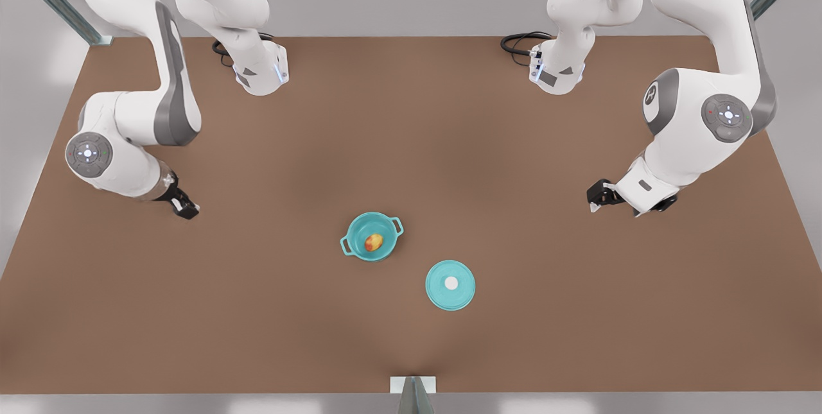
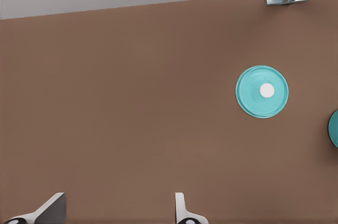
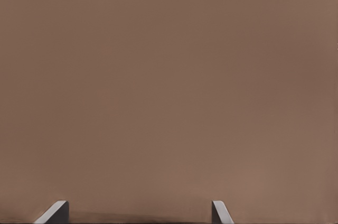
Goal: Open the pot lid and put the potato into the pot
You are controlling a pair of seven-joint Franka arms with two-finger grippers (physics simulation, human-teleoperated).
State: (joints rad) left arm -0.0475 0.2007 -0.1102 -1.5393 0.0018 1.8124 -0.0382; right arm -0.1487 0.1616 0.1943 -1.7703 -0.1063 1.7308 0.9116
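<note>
Sitting inside the pot [image 1: 372, 237] is the potato [image 1: 374, 242], with the lid [image 1: 450, 284] lying flat just beside. The left gripper [image 2: 119, 211] and right gripper [image 3: 138, 213] are hovering well apart, fingers spread, holding nothing.

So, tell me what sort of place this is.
Likely a simulated robot test bench: a brown table, a metal frame post, two white arms. The left gripper, at the front view's right, and the right gripper, at its left, wait open.

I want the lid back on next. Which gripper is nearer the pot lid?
Left gripper, toward the front view's right of the pot lid. Right gripper waits farther off, beyond the pot.
</note>
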